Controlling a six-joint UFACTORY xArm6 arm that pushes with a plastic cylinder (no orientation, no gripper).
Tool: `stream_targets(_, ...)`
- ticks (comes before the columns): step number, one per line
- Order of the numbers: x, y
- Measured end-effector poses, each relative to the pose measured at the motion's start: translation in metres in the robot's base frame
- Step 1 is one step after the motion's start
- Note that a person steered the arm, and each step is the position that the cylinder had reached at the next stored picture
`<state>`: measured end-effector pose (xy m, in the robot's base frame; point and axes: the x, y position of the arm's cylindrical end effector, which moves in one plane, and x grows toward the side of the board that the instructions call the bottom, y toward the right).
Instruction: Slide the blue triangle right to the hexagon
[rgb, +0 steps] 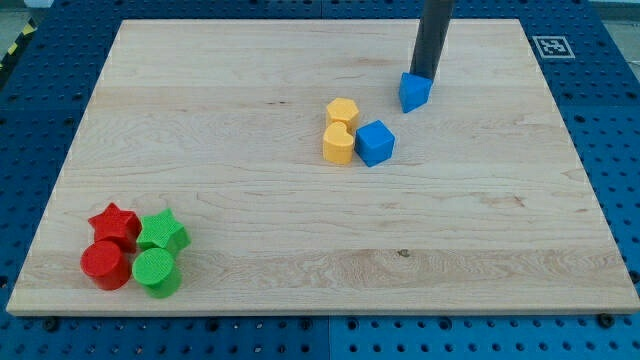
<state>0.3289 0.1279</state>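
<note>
The blue triangle (413, 92) lies on the wooden board near the view's top, right of centre. My tip (422, 76) stands at its top edge, touching or nearly touching it. A yellow hexagon (342, 111) lies to the triangle's left and a little lower, with a second yellow block (339, 143), heart-like in shape, directly below it. A blue cube (375, 142) sits against the right side of that lower yellow block, below and left of the triangle.
A red star (114, 224), a green star (162, 233), a red cylinder (105, 265) and a green cylinder (156, 272) are clustered at the board's bottom left. A fiducial tag (550, 45) sits at the board's top right corner.
</note>
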Motion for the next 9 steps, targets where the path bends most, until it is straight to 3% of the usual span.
stream_targets(3,0.022,-0.039)
stream_targets(6,0.029,0.002)
stream_targets(9,0.049,-0.028)
